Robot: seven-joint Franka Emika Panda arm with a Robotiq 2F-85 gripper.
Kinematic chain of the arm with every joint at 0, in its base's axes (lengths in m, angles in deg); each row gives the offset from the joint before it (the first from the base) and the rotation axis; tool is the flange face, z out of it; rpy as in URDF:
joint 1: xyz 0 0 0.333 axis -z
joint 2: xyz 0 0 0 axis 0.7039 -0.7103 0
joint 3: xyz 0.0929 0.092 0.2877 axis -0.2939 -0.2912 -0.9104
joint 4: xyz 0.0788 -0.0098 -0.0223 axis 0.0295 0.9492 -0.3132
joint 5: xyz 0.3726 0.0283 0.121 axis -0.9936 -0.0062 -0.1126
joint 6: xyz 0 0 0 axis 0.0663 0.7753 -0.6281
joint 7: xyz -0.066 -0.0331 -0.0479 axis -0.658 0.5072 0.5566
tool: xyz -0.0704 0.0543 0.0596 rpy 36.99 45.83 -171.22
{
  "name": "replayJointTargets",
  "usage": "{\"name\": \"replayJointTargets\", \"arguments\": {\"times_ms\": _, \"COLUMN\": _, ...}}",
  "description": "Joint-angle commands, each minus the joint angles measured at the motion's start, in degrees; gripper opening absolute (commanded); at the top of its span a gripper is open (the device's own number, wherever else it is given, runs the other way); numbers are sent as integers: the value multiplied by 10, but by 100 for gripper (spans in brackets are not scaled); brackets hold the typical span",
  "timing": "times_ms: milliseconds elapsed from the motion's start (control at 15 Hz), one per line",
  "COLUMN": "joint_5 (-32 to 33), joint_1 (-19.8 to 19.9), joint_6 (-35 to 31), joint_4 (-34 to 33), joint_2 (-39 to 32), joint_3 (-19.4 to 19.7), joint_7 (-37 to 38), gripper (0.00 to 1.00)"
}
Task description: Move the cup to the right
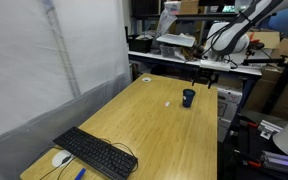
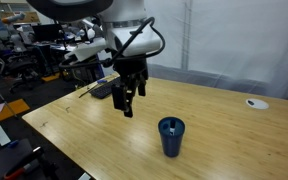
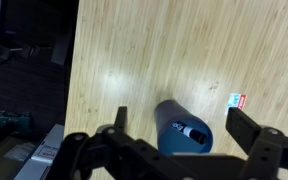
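1. In the wrist view the claw [image 3: 177, 115] is closest to the lens and runs along the bottom edge. Its two dark fingers [image 3: 119, 120] stand wide apart, so it is open and holds nothing.
2. In that same view the cup [image 3: 182, 128], a small dark navy-blue cylinder, shows between the two fingers. It stands on the pale wooden tabletop [image 3: 164, 50], and neither finger touches it.
3. A tiny white scrap [image 3: 237, 100] with a touch of red lies flat on the wood near the cup, toward the picture's right edge.
4. In an exterior view the claw [image 2: 130, 103] hangs above the tabletop with its tips pointing down. The cup [image 2: 171, 136] stands upright near it but apart from it, closer to the camera, with its mouth facing up.
5. In an exterior view the cup [image 1: 188, 97] stands on the far part of the tabletop, close to the edge at the picture's right. The scrap [image 1: 169, 103] lies just beside it.
6. A black keyboard [image 1: 96, 152] lies at the near end of the tabletop, with a white round disc just beside it. Both are well apart from the cup.
7. A small white round disc [image 1: 146, 78] rests near the far corner of the tabletop. It shows in both exterior views, and what it is cannot be told.
8. The white arm [image 1: 229, 40] reaches in from the right side of the tabletop.
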Motion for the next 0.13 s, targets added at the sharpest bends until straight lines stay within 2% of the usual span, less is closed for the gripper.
{"name": "replayJointTargets", "arguments": {"times_ms": 0, "joint_5": 19, "joint_1": 12, "joint_6": 29, "joint_4": 19, "joint_2": 41, "joint_3": -37, "joint_7": 12, "gripper": 100}}
{"name": "replayJointTargets", "arguments": {"times_ms": 67, "joint_5": 21, "joint_1": 12, "joint_6": 34, "joint_4": 22, "joint_2": 49, "joint_3": -46, "joint_7": 13, "gripper": 100}}
